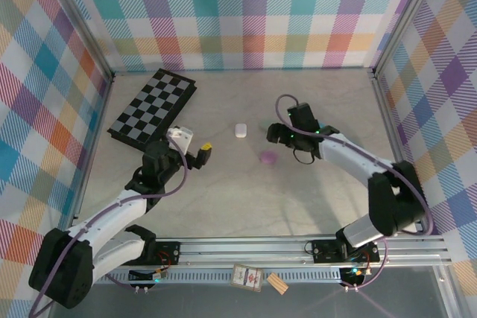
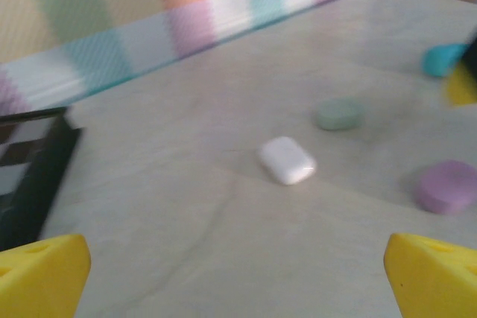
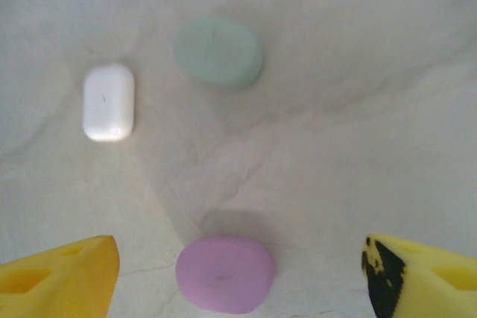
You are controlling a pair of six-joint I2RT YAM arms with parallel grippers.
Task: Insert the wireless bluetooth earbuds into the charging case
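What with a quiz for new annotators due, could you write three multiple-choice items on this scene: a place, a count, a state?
1. Where on the table does the checkerboard lie?
A far left; B near right; C between the arm bases.

2. How many pebble-like cases lie in the right wrist view?
A one; B three; C six.

3. How does the right claw stand?
A shut on a case; B open, holding nothing; C shut on nothing.

Key:
1 A: the board lies at the far side by the left wall.
2 B: there is a white case, a pale green case and a purple case.
3 B: its yellow fingertips sit far apart at the bottom corners, with the purple case lying on the table between them.
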